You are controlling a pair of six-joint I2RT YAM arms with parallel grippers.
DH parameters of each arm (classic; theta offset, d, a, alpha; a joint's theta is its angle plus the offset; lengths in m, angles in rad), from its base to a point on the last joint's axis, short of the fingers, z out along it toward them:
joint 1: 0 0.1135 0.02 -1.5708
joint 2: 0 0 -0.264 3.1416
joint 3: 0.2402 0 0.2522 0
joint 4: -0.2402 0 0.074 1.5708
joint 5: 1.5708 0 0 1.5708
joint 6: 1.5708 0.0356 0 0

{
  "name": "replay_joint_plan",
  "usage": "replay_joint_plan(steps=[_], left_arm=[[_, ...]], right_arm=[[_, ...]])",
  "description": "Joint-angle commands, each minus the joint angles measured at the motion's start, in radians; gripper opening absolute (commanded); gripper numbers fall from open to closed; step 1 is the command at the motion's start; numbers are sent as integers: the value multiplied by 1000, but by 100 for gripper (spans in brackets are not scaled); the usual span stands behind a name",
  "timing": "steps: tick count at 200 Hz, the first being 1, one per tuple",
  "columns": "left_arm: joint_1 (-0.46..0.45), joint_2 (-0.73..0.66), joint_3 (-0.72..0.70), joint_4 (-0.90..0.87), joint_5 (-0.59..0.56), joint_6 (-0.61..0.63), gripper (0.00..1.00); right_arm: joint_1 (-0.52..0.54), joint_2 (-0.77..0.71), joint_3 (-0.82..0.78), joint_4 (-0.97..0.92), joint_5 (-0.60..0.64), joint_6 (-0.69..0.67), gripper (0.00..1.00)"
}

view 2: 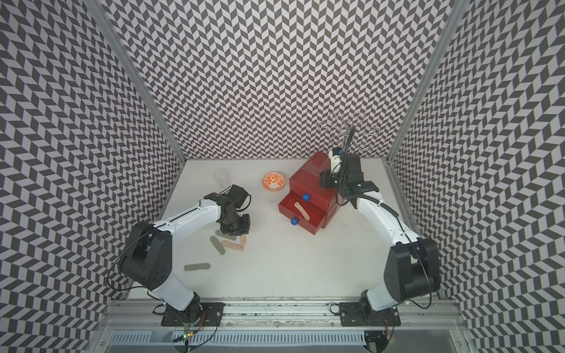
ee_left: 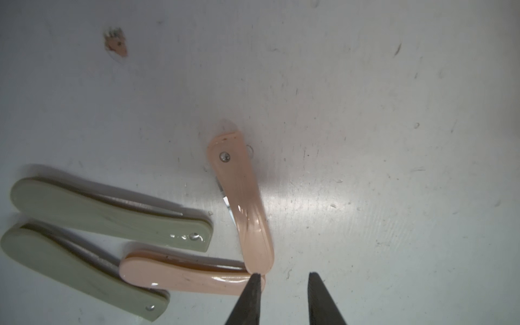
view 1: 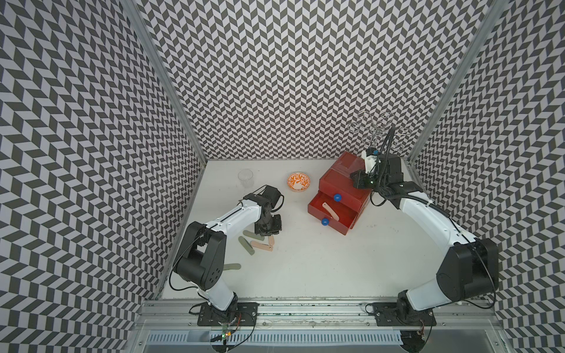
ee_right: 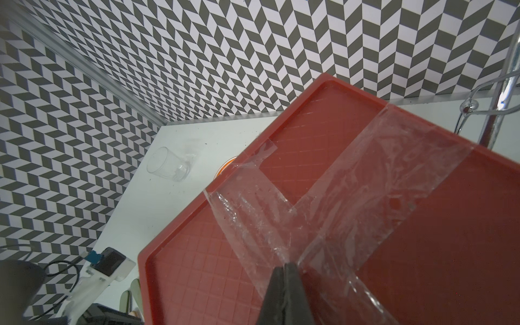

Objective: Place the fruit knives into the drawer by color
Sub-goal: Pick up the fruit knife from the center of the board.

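Scuffed white tabletop (view 1: 305, 269), chevron walls (view 1: 275, 76), aluminium rail (view 1: 305, 306)

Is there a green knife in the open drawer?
No, only a peach knife lies in the open drawer.

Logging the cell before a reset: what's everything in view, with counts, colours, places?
drawer chest: one, red, blue knobs, back right of table; a drawer open.
peach knives: three; two on table, one in open drawer.
grey-green knives: three, left side of table.
bowl: one, orange-patterned, left of chest.
glass: one, clear, back left.
wire rack: one, chrome, behind chest.
left gripper: one, black, open, at the peach pair.
right gripper: one, black, shut, on chest top.
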Motion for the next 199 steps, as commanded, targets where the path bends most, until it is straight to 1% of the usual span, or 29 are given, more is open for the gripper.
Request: replay_joint_plan(steps=[1, 42, 96, 199], left_arm=[[6, 26, -7, 26, -20, 32, 31], [11, 74, 2, 26, -51, 45, 31], [21, 97, 17, 16, -79, 57, 31], [35, 142, 42, 25, -82, 70, 31]], right_arm=[[-4, 50, -67, -233, 37, -13, 1], [-3, 52, -70, -228, 33, -12, 1], [-3, 55, -70, -228, 31, -14, 1], [-3, 60, -64, -228, 28, -13, 1]])
